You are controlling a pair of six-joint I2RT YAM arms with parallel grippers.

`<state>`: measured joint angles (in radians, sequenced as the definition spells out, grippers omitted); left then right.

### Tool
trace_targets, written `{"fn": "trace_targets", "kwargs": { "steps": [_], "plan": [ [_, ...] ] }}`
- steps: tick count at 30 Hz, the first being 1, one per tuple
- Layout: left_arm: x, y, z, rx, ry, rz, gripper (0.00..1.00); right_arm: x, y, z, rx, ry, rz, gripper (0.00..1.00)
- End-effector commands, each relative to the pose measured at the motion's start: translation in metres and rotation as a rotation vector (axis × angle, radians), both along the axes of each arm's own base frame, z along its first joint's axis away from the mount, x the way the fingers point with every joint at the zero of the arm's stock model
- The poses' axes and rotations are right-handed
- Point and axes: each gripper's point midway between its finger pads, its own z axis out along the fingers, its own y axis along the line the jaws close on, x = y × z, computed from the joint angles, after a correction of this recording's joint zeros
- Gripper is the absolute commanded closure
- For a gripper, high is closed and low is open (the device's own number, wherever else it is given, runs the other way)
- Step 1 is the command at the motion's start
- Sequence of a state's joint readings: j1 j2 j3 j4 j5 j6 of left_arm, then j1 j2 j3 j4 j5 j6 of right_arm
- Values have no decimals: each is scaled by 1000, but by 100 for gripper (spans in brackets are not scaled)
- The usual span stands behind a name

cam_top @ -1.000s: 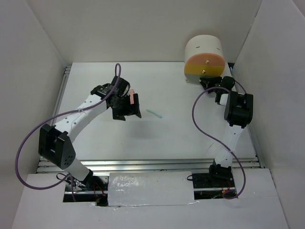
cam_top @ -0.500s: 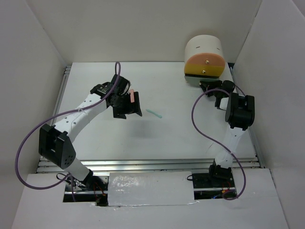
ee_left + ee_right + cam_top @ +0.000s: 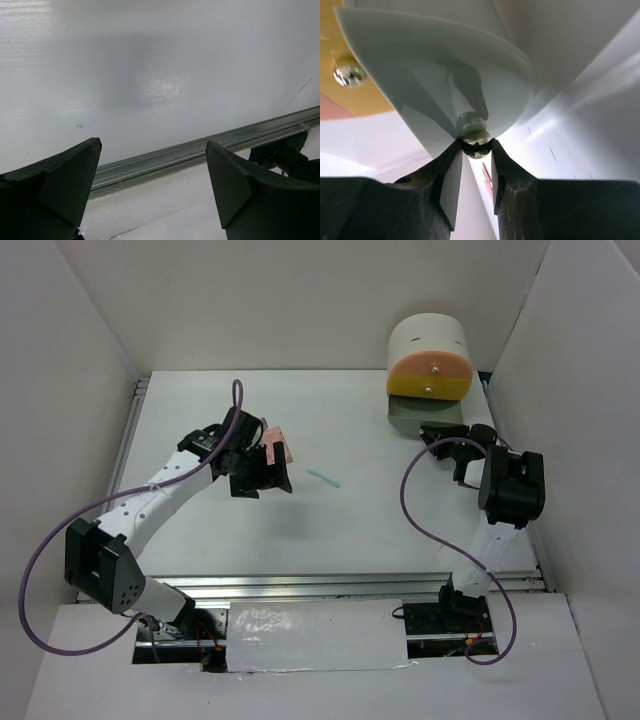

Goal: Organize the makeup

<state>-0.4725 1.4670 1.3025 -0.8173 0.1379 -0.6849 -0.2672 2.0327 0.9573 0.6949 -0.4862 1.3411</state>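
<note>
A flat pink palette point(image 3: 279, 448) shows just beyond my left gripper point(image 3: 263, 483) at the table's left middle. That gripper point(image 3: 152, 145) is open, and the left wrist view shows the metal rail, the white surface beyond it and a little bare table between its fingers. A short mint-green stick point(image 3: 323, 478) lies on the table to the right of it. My right gripper point(image 3: 437, 432) is shut on the silver knob point(image 3: 476, 142) of the round unit's grey-green bottom drawer point(image 3: 420, 416), which stands pulled out. A thin red thing point(image 3: 487, 182) shows between the right fingers; I cannot tell what it is.
The round cream drawer unit point(image 3: 430, 340) stands at the back right, its peach front point(image 3: 430, 368) and yellow front point(image 3: 430, 387) shut. White walls enclose the table. A metal rail point(image 3: 200, 147) runs along the near edge.
The right gripper has drawn back toward the near side, and the bottom drawer has come out with it. The left arm has shifted slightly left, and the pink palette now shows broader.
</note>
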Motion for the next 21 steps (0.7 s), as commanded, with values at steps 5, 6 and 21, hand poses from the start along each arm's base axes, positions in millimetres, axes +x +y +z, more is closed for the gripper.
{"fn": "trace_targets", "kwargs": {
  "steps": [5,6,21],
  "plan": [
    [-10,2,16,-52,-57,-2,0,-24,-2,20,-8,-39,-9,100],
    [-13,3,13,-50,-50,-3,1,-26,-2,23,-11,-45,-10,100],
    [-33,15,18,-72,-66,45,1,-49,-2,35,-41,-44,11,43]
  ]
}}
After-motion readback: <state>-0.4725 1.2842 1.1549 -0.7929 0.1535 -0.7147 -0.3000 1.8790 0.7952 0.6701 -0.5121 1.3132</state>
